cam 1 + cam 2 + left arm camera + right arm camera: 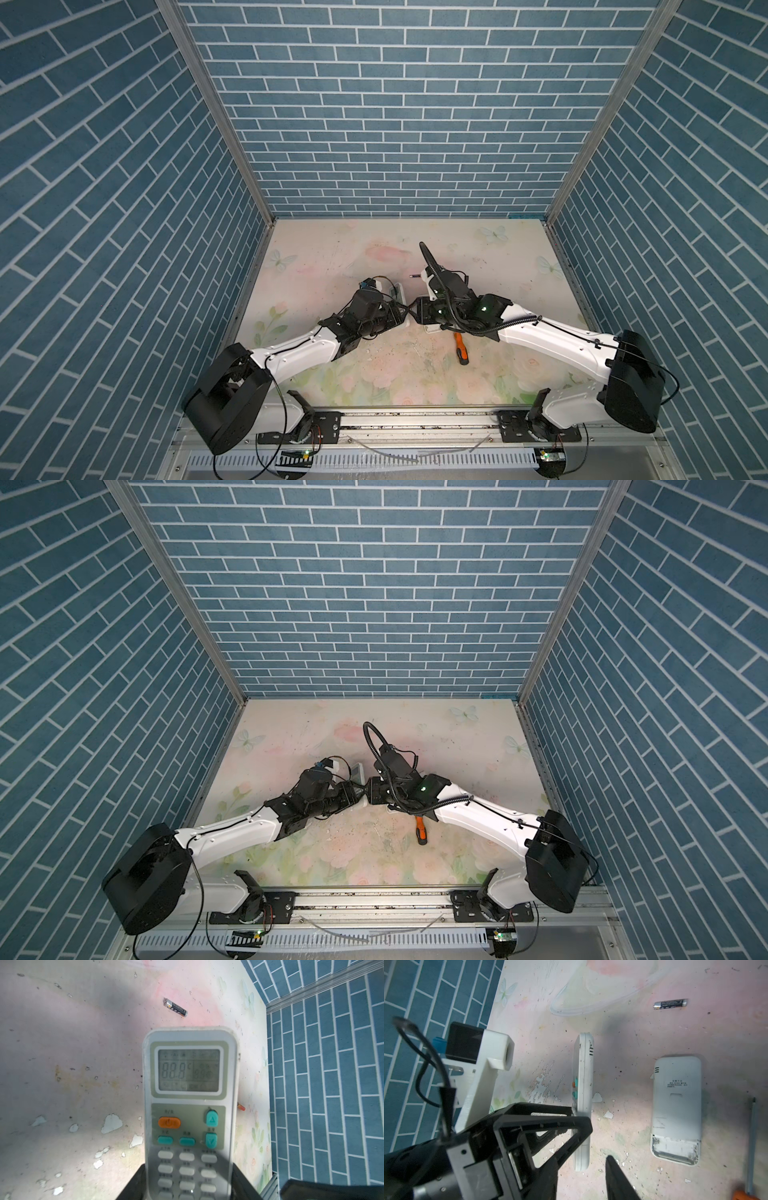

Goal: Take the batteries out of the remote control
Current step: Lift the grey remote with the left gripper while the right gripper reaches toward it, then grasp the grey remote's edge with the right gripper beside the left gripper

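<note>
Black battery (175, 1007) (beyond left end effector (189, 1186))

Two remote controls are counted: one held remote (190, 1105) and one lying remote (676, 1109), the latter laid face down on the desk (332, 257). One black battery (175, 1007) is seen whole, lying loose. One small orange tip (241, 1108) is seen past the held remote's edge; whether it is a second battery cannot be told. One orange-handled screwdriver (461, 351) is counted. Two arms are counted in both top views, each ended by one tool: the left tool (580, 1116) and the right tool (581, 1167).
</note>
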Tool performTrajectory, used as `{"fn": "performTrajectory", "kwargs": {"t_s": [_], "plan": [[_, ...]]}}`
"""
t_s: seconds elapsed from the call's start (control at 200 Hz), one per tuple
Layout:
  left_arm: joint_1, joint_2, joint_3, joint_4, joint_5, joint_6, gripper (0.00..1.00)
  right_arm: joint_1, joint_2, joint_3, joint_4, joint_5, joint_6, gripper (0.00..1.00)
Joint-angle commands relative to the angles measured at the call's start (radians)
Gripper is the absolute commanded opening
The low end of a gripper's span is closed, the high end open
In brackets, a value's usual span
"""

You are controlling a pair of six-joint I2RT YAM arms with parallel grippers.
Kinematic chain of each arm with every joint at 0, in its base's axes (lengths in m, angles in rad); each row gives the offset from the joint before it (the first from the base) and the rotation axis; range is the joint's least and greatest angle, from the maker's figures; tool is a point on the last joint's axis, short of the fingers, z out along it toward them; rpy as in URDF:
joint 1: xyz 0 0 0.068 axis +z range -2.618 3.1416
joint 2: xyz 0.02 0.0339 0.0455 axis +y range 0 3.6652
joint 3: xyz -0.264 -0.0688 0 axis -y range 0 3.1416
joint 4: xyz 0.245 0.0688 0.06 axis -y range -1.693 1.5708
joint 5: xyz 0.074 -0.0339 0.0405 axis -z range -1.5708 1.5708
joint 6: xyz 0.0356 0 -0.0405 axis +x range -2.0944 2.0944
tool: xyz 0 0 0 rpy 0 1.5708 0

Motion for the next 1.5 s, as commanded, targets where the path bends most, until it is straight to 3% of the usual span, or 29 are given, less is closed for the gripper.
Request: {"fn": "performTrajectory", "kwargs": {"t_s": [0.0, 0.75, 0.955, 1.24, 1.495], "plan": [[0.013, -0.024, 0.008, 0.076, 0.011, -0.088, 0.46, 0.020, -0.008, -0.027, 0.033, 0.046, -0.038, 0.40], [0.032, -0.055, -0.012, 0.193, 0.044, -0.211, 0.46, 0.034, 0.063, 0.040, 0.041, 0.091, -0.106, 0.40], [0.032, -0.057, -0.021, 0.209, 0.057, -0.231, 0.46, 0.034, 0.072, 0.040, 0.089, 0.111, -0.111, 0.33], [0.032, -0.077, -0.061, 0.237, 0.060, -0.270, 0.46, 0.034, 0.096, 0.050, 0.145, 0.134, -0.118, 0.30], [0.033, -0.076, -0.079, 0.283, 0.065, -0.301, 0.47, 0.034, 0.113, 0.057, 0.160, 0.142, -0.124, 0.16]]}}
